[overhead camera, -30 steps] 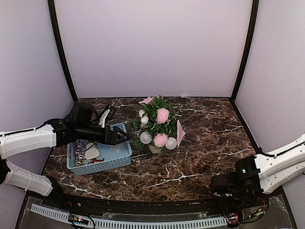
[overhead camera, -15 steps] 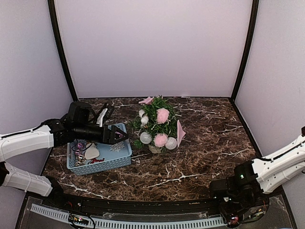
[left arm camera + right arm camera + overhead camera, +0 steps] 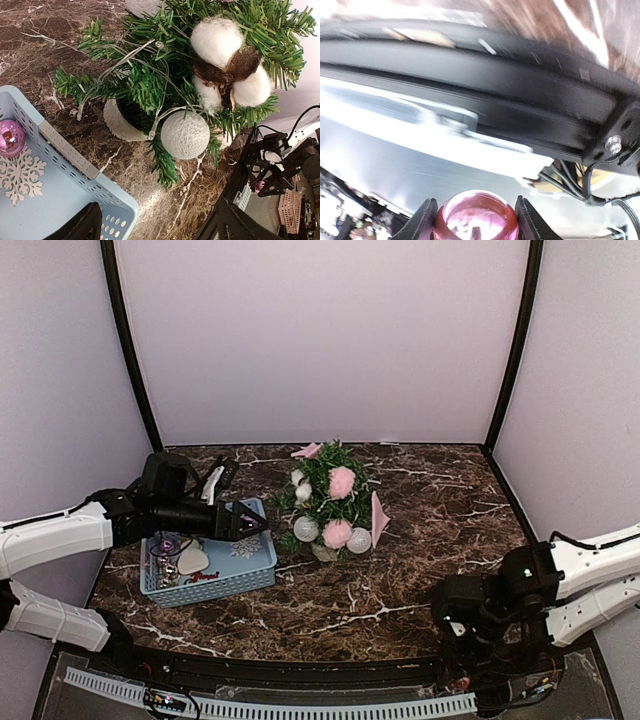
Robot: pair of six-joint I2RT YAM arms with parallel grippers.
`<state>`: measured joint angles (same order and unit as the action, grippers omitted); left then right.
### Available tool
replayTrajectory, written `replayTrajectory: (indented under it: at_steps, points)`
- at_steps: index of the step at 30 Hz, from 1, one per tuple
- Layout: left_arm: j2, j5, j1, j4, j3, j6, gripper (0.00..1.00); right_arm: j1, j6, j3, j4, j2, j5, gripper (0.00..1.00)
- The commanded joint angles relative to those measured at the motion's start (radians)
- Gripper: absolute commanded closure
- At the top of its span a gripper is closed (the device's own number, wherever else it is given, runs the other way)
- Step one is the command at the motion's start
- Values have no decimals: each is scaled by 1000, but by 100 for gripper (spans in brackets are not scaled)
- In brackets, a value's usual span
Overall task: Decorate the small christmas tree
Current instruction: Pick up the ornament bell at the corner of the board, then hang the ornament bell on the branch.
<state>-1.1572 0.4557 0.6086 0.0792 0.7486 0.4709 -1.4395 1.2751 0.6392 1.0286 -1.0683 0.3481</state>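
The small christmas tree stands mid-table in a white pot. It carries pink pompoms, white balls and a cotton boll. My left gripper is open and empty. It hovers over the far right corner of the blue basket, pointing at the tree; in its wrist view the tree is close ahead. My right gripper is at the table's near right edge. It is shut on a shiny pink bauble, shown between its fingers.
The blue basket holds a purple bauble, a white snowflake and other ornaments. Pink cones hang at the tree's right and top. The black table rim fills the right wrist view. Walls enclose three sides.
My right arm has swung left and up along the near edge, carrying the pink bauble. My left arm has barely moved.
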Motion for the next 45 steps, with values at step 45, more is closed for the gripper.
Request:
replayTrajectory:
  at_steps: [45]
  points:
    - [-136,100,299,-648,266,-11,19,439,-658,543,-1168,-123,-170,53]
